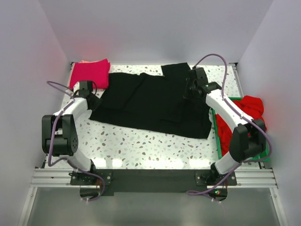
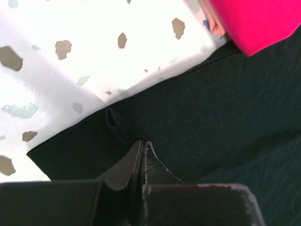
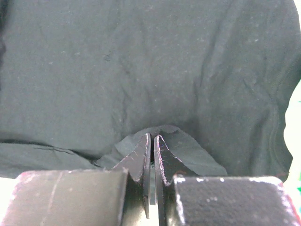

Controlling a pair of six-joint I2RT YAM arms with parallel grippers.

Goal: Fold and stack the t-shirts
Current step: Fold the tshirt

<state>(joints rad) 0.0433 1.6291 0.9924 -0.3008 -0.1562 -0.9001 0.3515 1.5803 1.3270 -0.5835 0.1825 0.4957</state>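
Folded magenta-pink t-shirt [image 1: 90,73] at the far-left corner of the table [image 1: 141,146], touching the black t-shirt [image 1: 150,101] spread across the middle. Left gripper [image 2: 143,147] pressed together on a small pucker at that shirt's left edge; right gripper [image 3: 152,139] likewise pinching a raised fold near its right side. Furthest right, red t-shirt [image 1: 249,109] heaped in the green tray [image 1: 218,141].

A large black cloth t-shirt [image 1: 150,101] lies spread out in the centre, its left side folded inward and far sleeve sticking out. A neatly folded magenta-pink t-shirt [image 1: 90,73] rests far left, on a peach t-shirt [image 1: 83,61]. A bright red t-shirt [image 1: 251,107] lies crumpled at right.
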